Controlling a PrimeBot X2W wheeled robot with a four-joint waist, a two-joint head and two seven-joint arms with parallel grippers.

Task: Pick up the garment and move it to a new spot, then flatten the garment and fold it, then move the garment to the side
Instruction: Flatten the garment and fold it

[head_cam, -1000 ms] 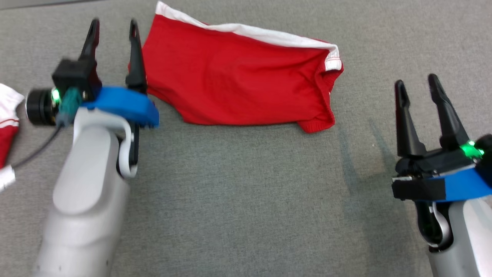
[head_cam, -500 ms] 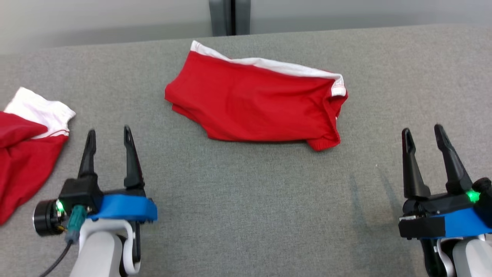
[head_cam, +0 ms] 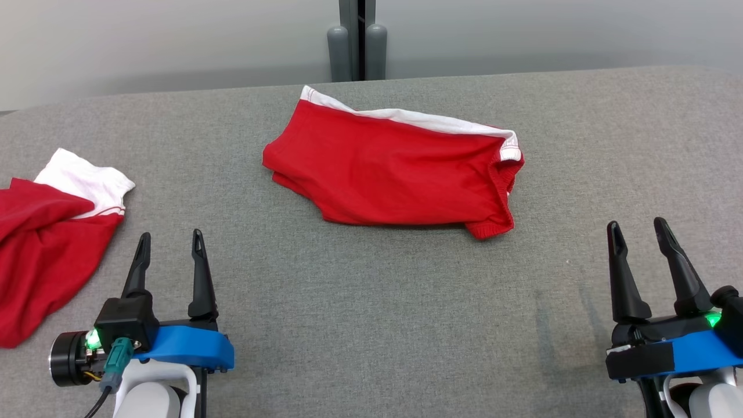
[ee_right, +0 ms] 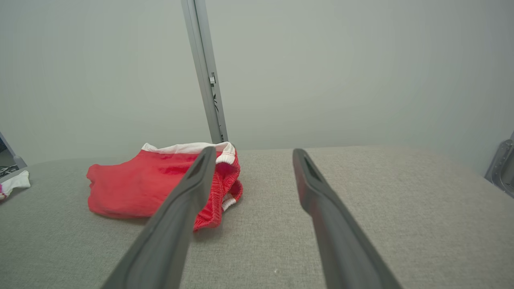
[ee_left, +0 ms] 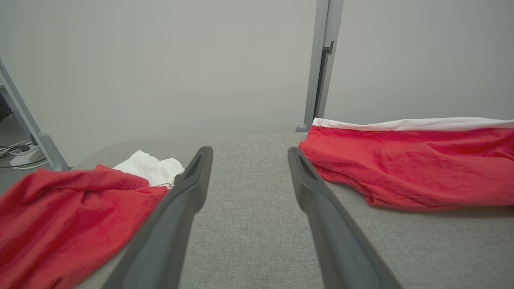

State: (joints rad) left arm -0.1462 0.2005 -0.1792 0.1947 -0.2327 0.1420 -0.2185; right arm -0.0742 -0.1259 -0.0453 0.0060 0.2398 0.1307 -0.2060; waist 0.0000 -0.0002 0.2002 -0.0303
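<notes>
**Head view.** The folded red garment (head_cam: 395, 174), with a white band along its far edge, lies on the table (head_cam: 371, 302), centred and toward the far side. A crumpled red cloth (head_cam: 40, 244) lies at the left edge. The left gripper (head_cam: 171, 234) and right gripper (head_cam: 636, 222) sit at the near corners, fingers spread and empty, well apart from the garment.

**Left wrist view.** Fingers apart above the table; cloth (ee_left: 68, 212) to the left, garment (ee_left: 409, 160) to the right.

**Right wrist view.** Fingers apart; the garment (ee_right: 148, 184) lies beyond the left finger, which partly hides it.
</notes>
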